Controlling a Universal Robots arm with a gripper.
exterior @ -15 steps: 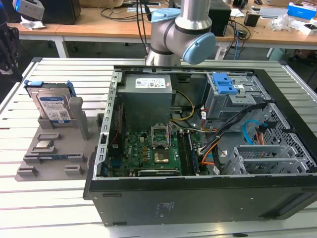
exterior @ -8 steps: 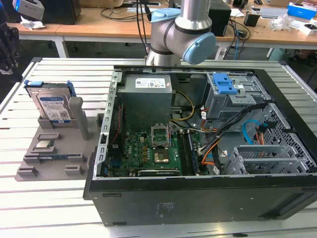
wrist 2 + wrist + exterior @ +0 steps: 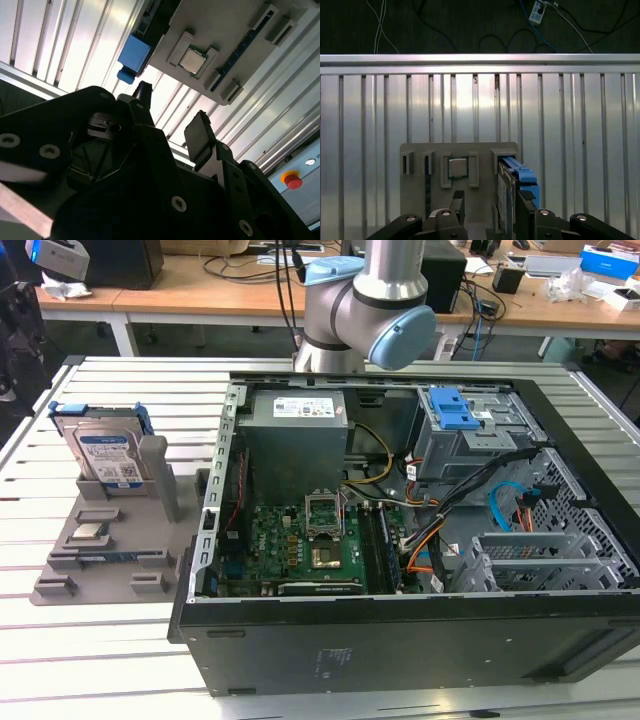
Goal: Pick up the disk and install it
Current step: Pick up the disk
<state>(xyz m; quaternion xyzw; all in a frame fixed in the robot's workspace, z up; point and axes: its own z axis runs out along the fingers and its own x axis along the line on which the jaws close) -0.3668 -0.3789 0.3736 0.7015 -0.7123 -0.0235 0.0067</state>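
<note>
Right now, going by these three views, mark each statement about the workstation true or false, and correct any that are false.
1. The hard drive stands upright on the grey fixture tray, outside the computer case. True.
2. The gripper is shut on the hard drive. False: its jaws stand open and hold nothing.
3. A small square chip lies on the fixture tray. True.
4. The computer case is closed by its side panel. False: it lies open, with the motherboard in view.
</note>
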